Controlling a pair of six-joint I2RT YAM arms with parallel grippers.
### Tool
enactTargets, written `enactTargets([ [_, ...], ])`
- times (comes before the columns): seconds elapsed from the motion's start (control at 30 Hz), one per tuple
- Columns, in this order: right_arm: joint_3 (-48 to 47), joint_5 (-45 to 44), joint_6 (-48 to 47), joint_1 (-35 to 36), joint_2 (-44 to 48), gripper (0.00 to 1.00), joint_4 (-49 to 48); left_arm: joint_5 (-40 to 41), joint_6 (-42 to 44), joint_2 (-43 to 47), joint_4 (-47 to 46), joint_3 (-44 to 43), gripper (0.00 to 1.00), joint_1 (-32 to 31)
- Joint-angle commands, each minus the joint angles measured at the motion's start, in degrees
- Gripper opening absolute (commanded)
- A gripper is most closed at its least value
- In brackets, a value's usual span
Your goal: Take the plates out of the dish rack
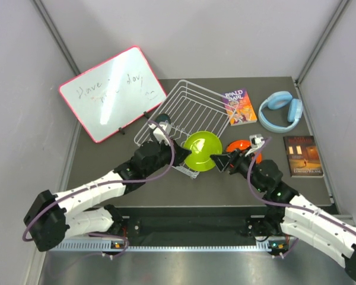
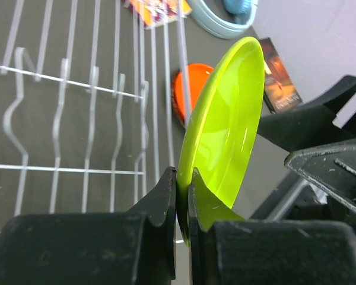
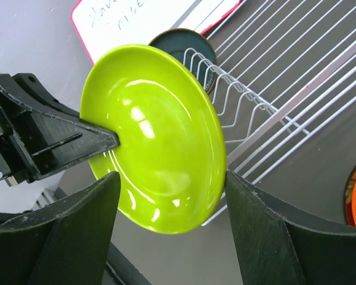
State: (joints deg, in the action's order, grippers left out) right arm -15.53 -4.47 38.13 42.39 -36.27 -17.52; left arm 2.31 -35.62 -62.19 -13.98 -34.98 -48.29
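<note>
My left gripper [image 1: 179,148] is shut on the rim of the lime green plate [image 1: 202,151], held on edge over the near right corner of the white wire dish rack [image 1: 190,107]. The left wrist view shows its jaws [image 2: 183,178] pinching the green rim [image 2: 225,130]. My right gripper [image 3: 172,175] is open, one finger on each side of that plate [image 3: 160,142], the right fingertip at its rim. A dark teal plate [image 3: 178,37] stands in the rack [image 3: 267,107] behind. The orange plate [image 1: 240,146] lies on the table to the rack's right.
A pink-framed whiteboard [image 1: 113,92] leans at the back left. A colourful book [image 1: 238,107] and blue headphones [image 1: 280,110] lie behind the right arm. A dark book [image 1: 302,155] lies at the right edge. Grey walls enclose the table.
</note>
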Motion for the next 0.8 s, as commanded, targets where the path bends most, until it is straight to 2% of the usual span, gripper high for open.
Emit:
enactTargets([
  [0.0,-1.3,0.0,-1.5,0.9,0.7,0.71,-0.6,-7.9,-2.5,-2.0,-10.4,-0.5,0.00,-0.7],
  [0.13,-2.3,1.3,-1.5,0.9,-1.9,0.70,-0.8,-9.8,-3.3,-3.5,-12.9,-0.6,0.00,-1.2],
  [0.2,-2.6,1.5,-1.6,0.9,-3.1,0.48,-1.1,-10.2,-3.2,-3.6,-13.0,-0.8,0.00,-1.3],
  [0.23,-2.4,1.7,-1.6,0.9,-3.1,0.31,-1.7,-10.0,-3.3,-3.5,-12.7,-0.7,0.00,-1.3],
  [0.33,-2.1,1.0,-2.0,0.9,-1.1,0.00,-1.3,-8.7,-2.8,-2.6,-12.4,-0.1,0.00,-1.4],
  [0.43,-1.7,-2.6,-2.1,0.9,4.2,0.00,2.5,-6.0,-0.6,-1.6,-10.5,-0.3,0.00,-1.3],
  [0.47,-1.6,-4.2,-1.8,0.9,5.9,0.00,6.6,-5.0,0.1,-1.4,-7.8,-0.6,0.09,-1.3],
  [0.5,-1.6,-8.5,-1.6,0.9,8.0,0.00,8.8,-4.1,0.9,-0.9,-6.7,-1.1,0.26,-1.4],
  [0.53,-1.8,-10.9,-1.2,0.8,12.4,0.00,11.3,-2.8,2.6,-0.5,-5.6,-1.5,0.54,-1.3],
  [0.6,-2.2,-19.4,0.0,0.8,16.7,0.00,21.2,1.2,4.8,0.9,-1.5,-2.7,0.69,-1.4],
  [0.63,-3.0,-22.2,0.9,0.8,21.1,0.00,25.0,2.8,6.8,1.5,0.2,-3.2,0.80,-1.3],
  [0.7,-3.8,-30.3,3.2,0.8,25.1,0.00,34.3,8.7,9.1,3.1,3.7,-4.1,0.85,-1.3],
  [0.77,-5.2,-34.0,4.4,0.8,29.2,0.00,38.3,15.7,12.5,4.4,4.2,-4.2,0.94,-1.3],
])
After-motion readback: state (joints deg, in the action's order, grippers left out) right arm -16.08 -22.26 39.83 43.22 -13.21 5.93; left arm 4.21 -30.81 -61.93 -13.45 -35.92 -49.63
